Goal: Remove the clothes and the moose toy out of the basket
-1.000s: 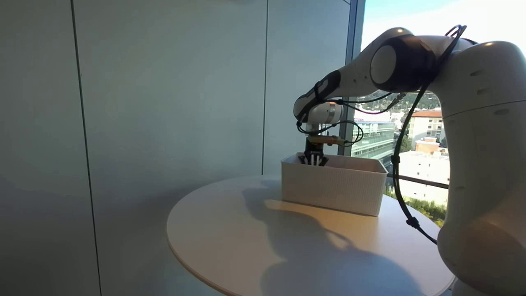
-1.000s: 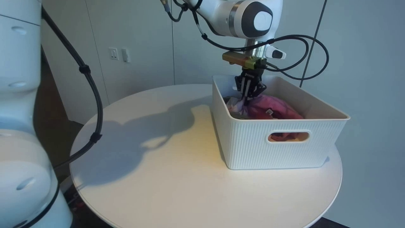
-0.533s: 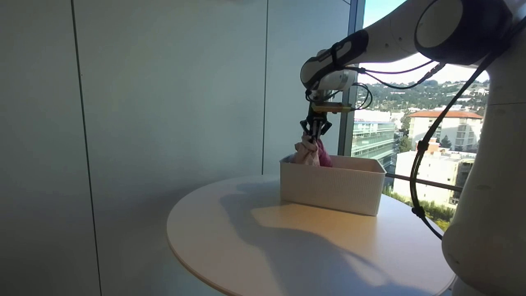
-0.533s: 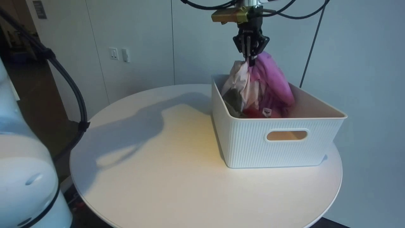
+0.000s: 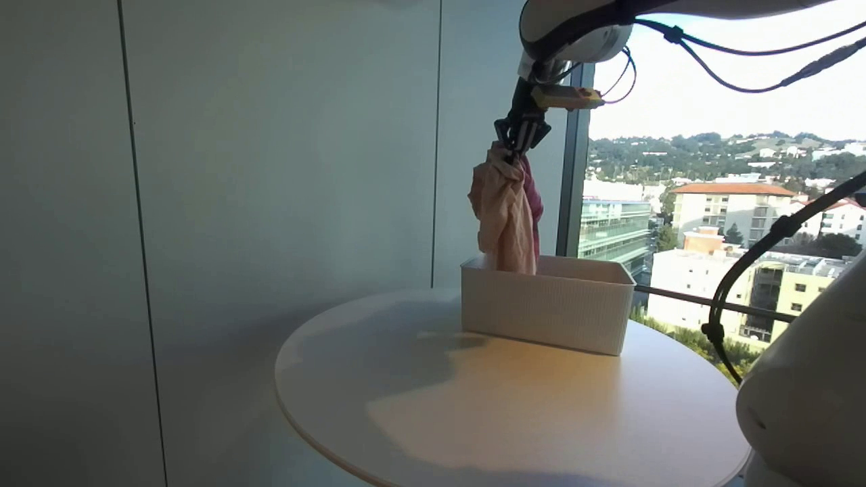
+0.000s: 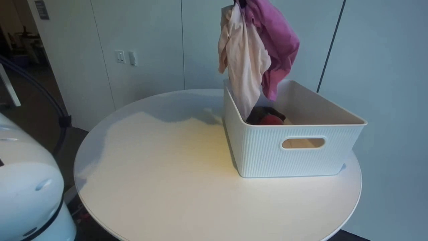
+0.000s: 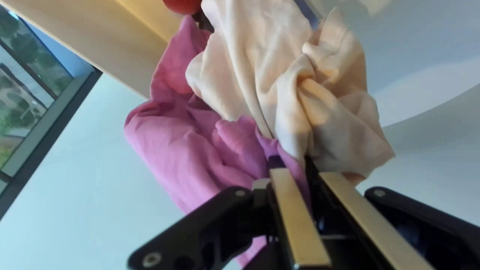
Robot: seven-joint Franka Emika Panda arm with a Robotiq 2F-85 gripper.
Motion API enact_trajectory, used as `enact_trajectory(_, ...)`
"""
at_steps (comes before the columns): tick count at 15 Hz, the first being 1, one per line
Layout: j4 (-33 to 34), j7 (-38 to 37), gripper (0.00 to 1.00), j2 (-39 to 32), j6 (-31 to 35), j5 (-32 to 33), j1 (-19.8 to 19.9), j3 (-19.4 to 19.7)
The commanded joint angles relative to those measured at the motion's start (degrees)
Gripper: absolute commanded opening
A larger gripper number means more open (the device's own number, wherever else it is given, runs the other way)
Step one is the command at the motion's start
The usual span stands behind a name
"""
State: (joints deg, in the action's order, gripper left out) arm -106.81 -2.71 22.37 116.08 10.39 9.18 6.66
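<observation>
Gripper (image 7: pixel 293 164) clasps pink garment (image 7: pixel 180 135) and cream garment (image 7: pixel 243 71) over white basket (image 6: pixel 264 162)

Nearest, in the wrist view, the gripper's fingers (image 7: pixel 297 217) are clenched on both garments, bunched together at the tips; whether the two are joined there cannot be told. In an exterior view the Panda arm (image 5: pixel 599 47) extends from the upper right, and the gripper points down at a slight tilt. The cream garment hangs lower, its end inside the basket, below the rim; the pink garment hangs beside it over the basket's interior. In the basket lie a dark brown item (image 6: pixel 259 113) and a red rounded item (image 6: pixel 271 119); too little shows to tell whether either belongs to the moose toy. The ribbed basket stands upright on a round white table (image 6: pixel 167 167), a handle slot (image 6: pixel 303 143) in its end wall. Behind the table rises a pale panelled wall (image 6: pixel 150 36) with a light switch (image 6: pixel 120 56). Farthest off, past a window frame (image 5: pixel 575 176), stand a red-roofed building (image 5: pixel 734 203) and a wooded hillside (image 5: pixel 703 147).
</observation>
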Motion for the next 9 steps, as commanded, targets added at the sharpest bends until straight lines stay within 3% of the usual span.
enact_trajectory(1,-2.19,4.37,0.09,8.90,-2.88,-0.02,-3.76,-3.76)
enact_trajectory(5,-1.56,10.00,0.09,10.12,-2.08,-4.51,-10.00,-4.47)
enact_trajectory(9,-4.96,16.79,0.09,5.68,3.64,-14.94,-15.61,-0.92)
